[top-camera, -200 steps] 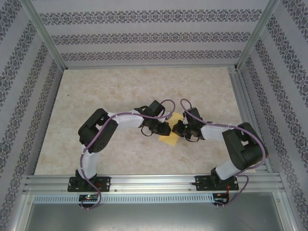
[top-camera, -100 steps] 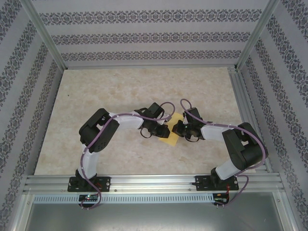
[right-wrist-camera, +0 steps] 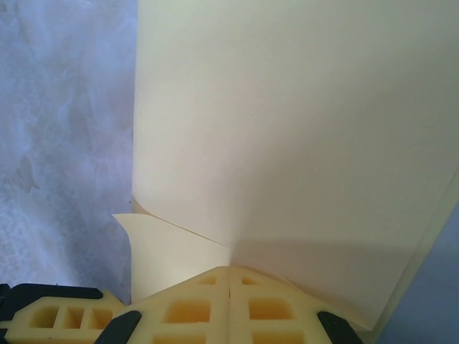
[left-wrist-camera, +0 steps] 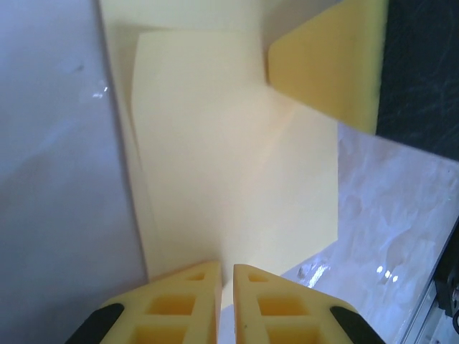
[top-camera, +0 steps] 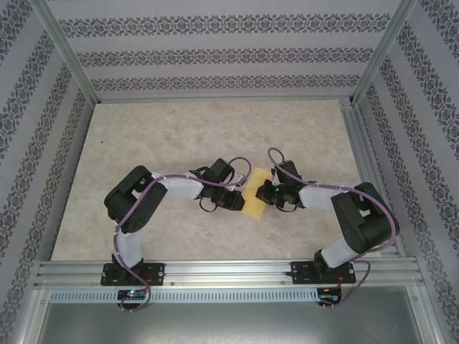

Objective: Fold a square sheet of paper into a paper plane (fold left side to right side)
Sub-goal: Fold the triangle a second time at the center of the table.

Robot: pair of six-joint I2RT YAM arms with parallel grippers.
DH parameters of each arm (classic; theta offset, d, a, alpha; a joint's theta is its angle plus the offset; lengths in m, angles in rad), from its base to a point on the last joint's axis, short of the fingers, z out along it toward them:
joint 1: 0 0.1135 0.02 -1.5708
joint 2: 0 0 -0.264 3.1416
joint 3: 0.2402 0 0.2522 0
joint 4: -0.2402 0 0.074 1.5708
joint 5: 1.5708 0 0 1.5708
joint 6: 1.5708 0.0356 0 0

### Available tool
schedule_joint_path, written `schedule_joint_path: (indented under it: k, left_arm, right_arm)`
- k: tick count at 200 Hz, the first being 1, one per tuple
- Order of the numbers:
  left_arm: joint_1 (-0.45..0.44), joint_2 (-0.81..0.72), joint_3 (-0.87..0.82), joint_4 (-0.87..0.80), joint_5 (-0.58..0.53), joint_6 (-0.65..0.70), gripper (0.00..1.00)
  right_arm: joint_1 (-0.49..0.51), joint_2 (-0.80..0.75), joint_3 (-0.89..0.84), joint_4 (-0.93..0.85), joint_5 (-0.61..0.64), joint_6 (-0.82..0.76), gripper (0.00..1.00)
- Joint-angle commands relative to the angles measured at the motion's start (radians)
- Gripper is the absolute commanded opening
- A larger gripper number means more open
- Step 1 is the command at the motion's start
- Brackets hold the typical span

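The square sheet of paper, pale yellow, lies on the table between my two grippers, bent and partly doubled over. My left gripper is slightly open at its left edge. In the left wrist view the paper runs down to the fingertips of the left gripper, and a yellow finger of the right gripper touches its far side. My right gripper is shut on the opposite edge. In the right wrist view a crease in the paper starts at the right gripper, with a loose flap at its left.
The marbled tabletop spreads wide behind and to the left of the grippers. An aluminium rail runs along the near edge, and slanted posts stand at the back corners in front of patterned walls.
The left arm's elbow has swung down and to the left, and its gripper has shifted slightly nearer. More of the paper now shows between the grippers. The right arm has stayed put.
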Motion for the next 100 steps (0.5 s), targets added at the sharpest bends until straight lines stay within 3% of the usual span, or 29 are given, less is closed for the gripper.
schedule_joint_path:
  k: [1, 66, 100]
  left_arm:
    - [0.015, -0.012, -0.058, -0.104, -0.052, 0.008, 0.16]
    - [0.04, -0.066, -0.048, -0.134, -0.067, 0.005, 0.17]
    - [0.05, -0.135, 0.006, -0.181, -0.087, 0.012, 0.25]
  right_arm:
    - [-0.008, 0.014, -0.022, -0.087, 0.074, -0.019, 0.01]
    - [-0.008, -0.012, -0.024, -0.1, 0.082, -0.032, 0.01]
    - [-0.01, -0.032, -0.025, -0.109, 0.094, -0.037, 0.01]
